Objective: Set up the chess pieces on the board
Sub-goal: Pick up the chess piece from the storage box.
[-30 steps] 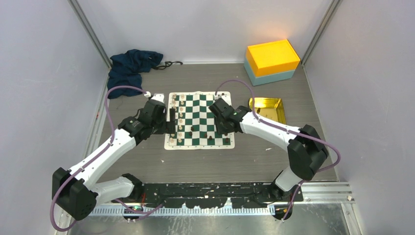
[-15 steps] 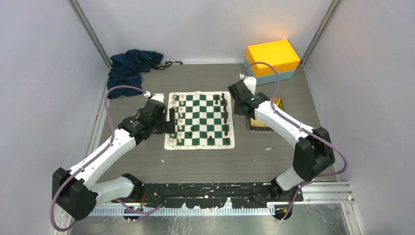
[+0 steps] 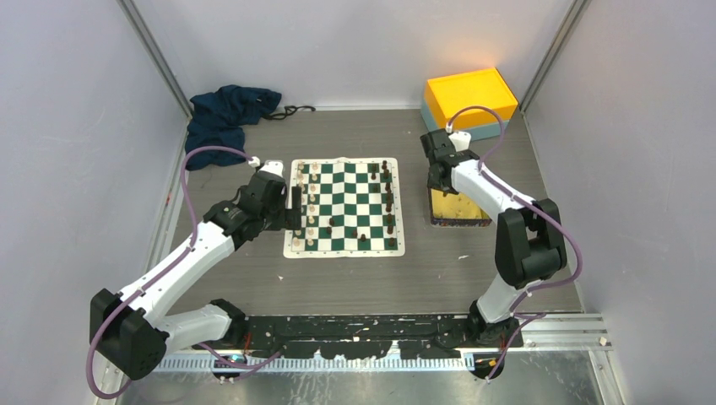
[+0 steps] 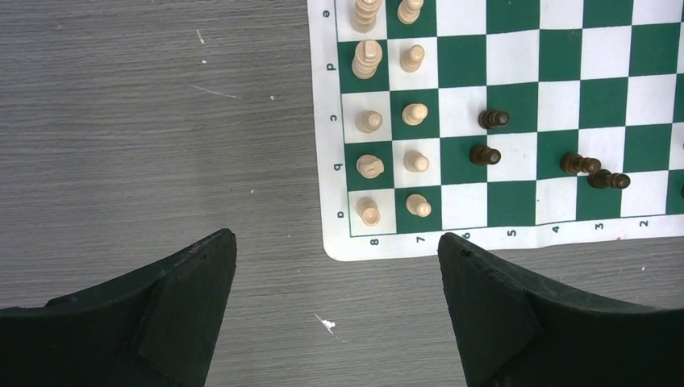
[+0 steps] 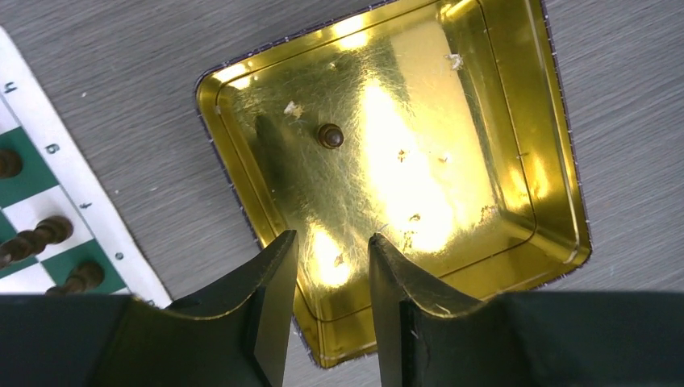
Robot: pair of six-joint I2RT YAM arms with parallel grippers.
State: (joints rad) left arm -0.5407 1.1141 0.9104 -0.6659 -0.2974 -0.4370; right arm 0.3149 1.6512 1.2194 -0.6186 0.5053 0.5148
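Note:
The green and white board [image 3: 344, 246] lies mid-table. Cream pieces [image 3: 309, 207] fill its two left files; they also show in the left wrist view [image 4: 370, 121]. Dark pieces [image 3: 389, 202] stand along its right side, and a few [image 4: 485, 154] stand in the middle squares. My left gripper [image 3: 294, 211] hovers over the table by the board's near left corner [image 4: 337, 242], open and empty. My right gripper [image 3: 439, 181] is over the gold tray [image 5: 556, 161], slightly open and empty [image 5: 332, 240]. One dark piece [image 5: 330, 135] stands in the tray, beyond the fingertips.
An orange and teal box [image 3: 469, 105] stands at the back right, just behind the tray [image 3: 460, 221]. A dark blue cloth [image 3: 226, 114] lies at the back left. Enclosure walls close in both sides. The board's edge [image 5: 81, 218] lies left of the tray.
My right arm has swung right, from over the board's right side to above the gold tray. The left arm has not moved.

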